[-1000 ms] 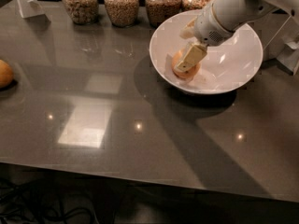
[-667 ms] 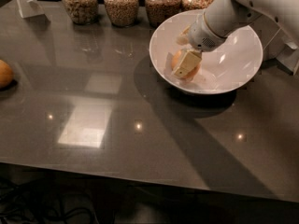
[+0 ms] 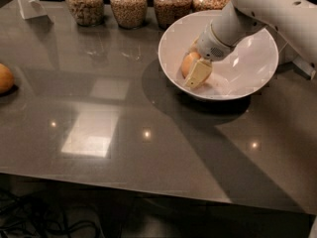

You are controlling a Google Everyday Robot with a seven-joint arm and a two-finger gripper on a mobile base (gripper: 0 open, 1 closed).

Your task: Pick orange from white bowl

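Note:
The white bowl (image 3: 247, 78) stands at the back right of the dark table. The pale orange (image 3: 188, 63) lies inside it against the left wall. My gripper (image 3: 192, 72) reaches down into the bowl from the upper right and is closed around the orange. One pale finger (image 3: 199, 73) lies across the front right of the fruit; the other finger is hidden behind it. The orange still looks low in the bowl.
A second, darker orange fruit (image 3: 5, 78) lies at the table's left edge. Several grain-filled glass jars (image 3: 129, 4) line the back edge behind the bowl. A white stand (image 3: 29, 1) is at the back left. The table's front edge (image 3: 148, 190) runs across the bottom.
My gripper has moved slightly down and left around the orange, and more of the fruit now shows to the left of the front finger. The bowl has stayed in place.

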